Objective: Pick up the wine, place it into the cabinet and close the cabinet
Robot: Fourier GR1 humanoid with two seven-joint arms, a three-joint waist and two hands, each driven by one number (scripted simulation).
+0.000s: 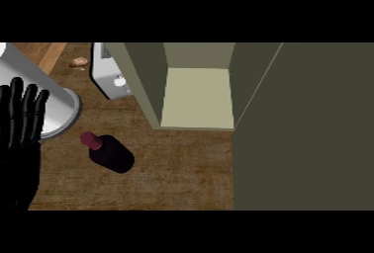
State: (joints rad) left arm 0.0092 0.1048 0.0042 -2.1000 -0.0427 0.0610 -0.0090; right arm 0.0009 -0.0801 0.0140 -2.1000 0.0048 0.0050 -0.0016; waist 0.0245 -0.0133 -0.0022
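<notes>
The wine [108,152] is a dark bottle with a maroon cap, standing on the wooden counter [175,168] left of centre. The cabinet [196,99] stands behind it to the right, with its pale inside shelf showing. Its olive door [303,128] is swung open and fills the view's right side. My left hand [21,123] shows at the left edge, open with fingers straight up, a short way left of the bottle and apart from it. My right hand is nowhere in the view.
A large grey round vessel [44,94] sits at the far left behind my left hand. A white appliance [111,74] stands left of the cabinet, and a small brown item [79,62] lies at the back.
</notes>
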